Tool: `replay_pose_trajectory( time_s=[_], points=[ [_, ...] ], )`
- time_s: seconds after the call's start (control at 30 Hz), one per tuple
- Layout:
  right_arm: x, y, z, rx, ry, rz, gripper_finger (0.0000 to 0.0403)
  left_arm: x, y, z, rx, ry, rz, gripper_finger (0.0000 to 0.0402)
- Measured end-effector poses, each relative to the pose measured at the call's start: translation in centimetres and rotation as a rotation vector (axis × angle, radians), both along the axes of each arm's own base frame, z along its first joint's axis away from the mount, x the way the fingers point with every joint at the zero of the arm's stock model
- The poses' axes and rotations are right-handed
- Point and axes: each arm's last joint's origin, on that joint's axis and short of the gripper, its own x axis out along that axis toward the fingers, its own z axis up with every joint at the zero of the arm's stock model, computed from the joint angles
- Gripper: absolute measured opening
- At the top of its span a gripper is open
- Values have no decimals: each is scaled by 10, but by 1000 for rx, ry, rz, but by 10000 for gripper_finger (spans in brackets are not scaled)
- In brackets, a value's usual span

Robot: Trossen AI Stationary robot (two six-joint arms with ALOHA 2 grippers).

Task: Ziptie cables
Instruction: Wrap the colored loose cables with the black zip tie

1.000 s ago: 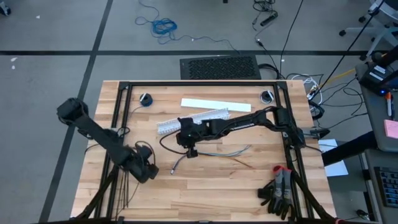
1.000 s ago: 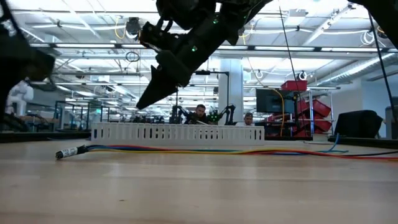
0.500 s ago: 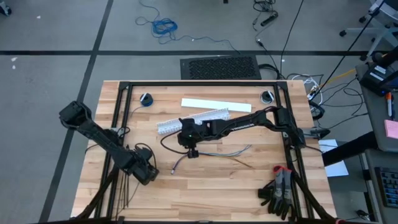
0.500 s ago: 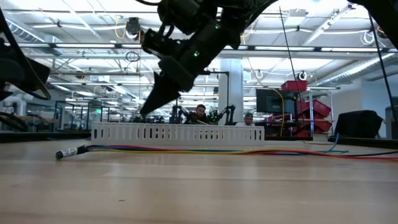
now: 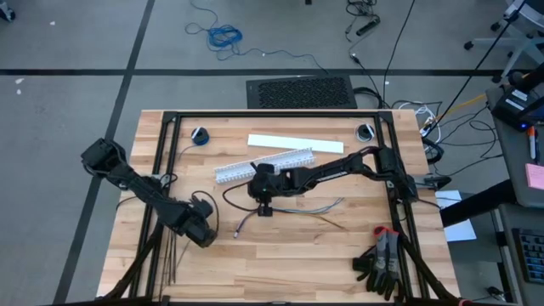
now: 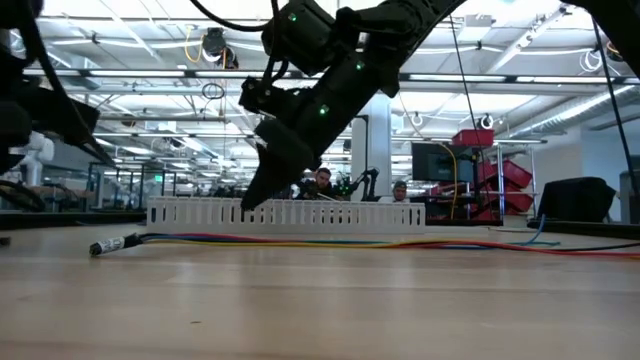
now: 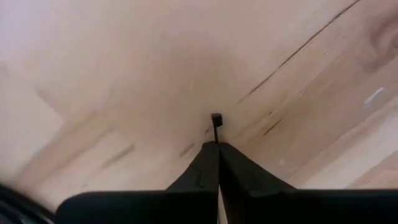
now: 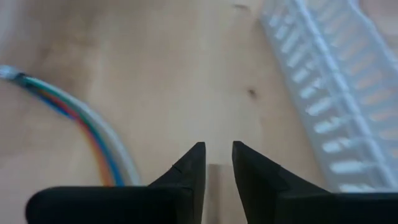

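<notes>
The left gripper (image 7: 216, 149) has just snapped shut on a ziptie (image 7: 216, 126), and the strip's little square head pokes out just past its fingertips, close above the table (image 7: 112, 56). The right gripper (image 8: 217, 158) has slid along and now hangs with its fingers a bit apart and nothing between them, with the cables (image 8: 93, 134) to one side and the white duct (image 8: 329, 106) to the other. I think one tie is picked up and can go to the cables next.

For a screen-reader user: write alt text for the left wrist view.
The left gripper has its dark fingers shut on a thin black ziptie, whose square head pokes out beyond the tips. Behind it is bare light wooden table.
</notes>
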Motion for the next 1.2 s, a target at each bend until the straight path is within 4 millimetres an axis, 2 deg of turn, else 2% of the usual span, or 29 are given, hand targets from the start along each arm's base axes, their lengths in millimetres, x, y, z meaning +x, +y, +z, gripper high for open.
replay_pose_trajectory(
  time_s=[0.1, 0.17, 0.37, 0.5, 0.6, 0.73, 0.83, 0.97, 1.07, 1.2],
  points=[
    [-4, 9, 6, -55, 12, -41, 44, 7, 5, 6, 61, -43, -76, 2],
    [-9, 16, 14, -70, 16, -60, 33, 13, 10, 12, 165, -109, -118, 2],
    [-29, 42, 53, -127, 12, -62, 21, 35, 18, 46, 268, -342, -186, 1],
    [-51, 60, 81, -172, -5, -86, 20, 51, 24, 75, 282, -584, -194, 1],
    [-77, 65, 90, -190, -17, -135, 20, 57, 30, 96, 292, -752, -173, 0],
    [-118, 59, 85, -151, -95, -250, 20, 60, 47, 120, 324, -904, -105, 0],
    [-141, 52, 67, -81, -216, -278, 20, 61, 62, 133, 345, -973, -54, 0],
    [-156, 50, 37, 53, -460, -228, 20, 72, 74, 149, 373, -1119, -87, 0],
    [-164, 47, 33, 202, -683, -134, 21, 84, 75, 161, 387, -1274, -178, 0],
    [-176, 41, 36, 285, -849, -51, 35, 100, 72, 163, 414, -1402, -281, 0]
  ],
)
